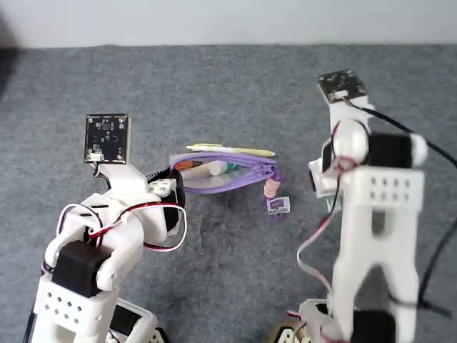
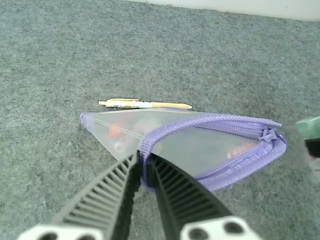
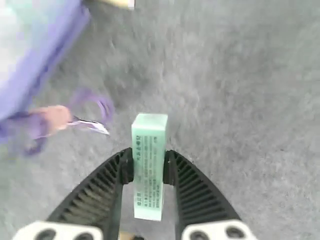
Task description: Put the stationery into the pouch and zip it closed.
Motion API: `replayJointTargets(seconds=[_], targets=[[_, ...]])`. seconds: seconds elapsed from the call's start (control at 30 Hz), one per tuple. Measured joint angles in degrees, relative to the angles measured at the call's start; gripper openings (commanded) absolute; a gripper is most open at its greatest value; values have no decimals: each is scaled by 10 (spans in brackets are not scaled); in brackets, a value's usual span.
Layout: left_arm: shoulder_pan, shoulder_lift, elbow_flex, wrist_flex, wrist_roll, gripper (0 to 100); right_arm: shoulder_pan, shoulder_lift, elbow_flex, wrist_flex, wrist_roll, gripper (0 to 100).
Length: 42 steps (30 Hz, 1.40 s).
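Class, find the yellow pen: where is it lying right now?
The pen lies on the grey table, outside the pouch and alongside its far edge, on the side away from both arms.

Robot lab, grey felt tabletop (image 1: 235, 93)

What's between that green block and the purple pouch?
A pink charm with a small tag, lying on grey carpet; the right wrist view shows it.
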Motion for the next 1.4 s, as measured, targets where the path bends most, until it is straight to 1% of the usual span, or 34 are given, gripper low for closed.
replayJointTargets(seconds=[0.17,0.27,0.43,0.57,0.67,0.77,0.9,1.0,1.1,1.33,1.4], targets=[[0,0,0,0,0,13,-73,-146,0,0,-68,8],[0,0,0,0,0,13,-124,-228,0,-7,-130,8],[0,0,0,0,0,13,-221,-323,0,-69,-226,8],[0,0,0,0,0,13,-306,-334,-1,-145,-251,8],[0,0,0,0,0,13,-352,-341,37,-210,-253,8],[0,0,0,0,0,13,-366,-349,104,-288,-253,8],[0,0,0,0,0,13,-373,-404,220,-416,-194,8],[0,0,0,0,0,13,-392,-461,320,-501,-155,8],[0,0,0,0,0,13,-407,-496,403,-549,-136,8],[0,0,0,0,0,13,-412,-498,530,-666,-86,8],[0,0,0,0,0,13,-413,-498,564,-681,-79,9]])
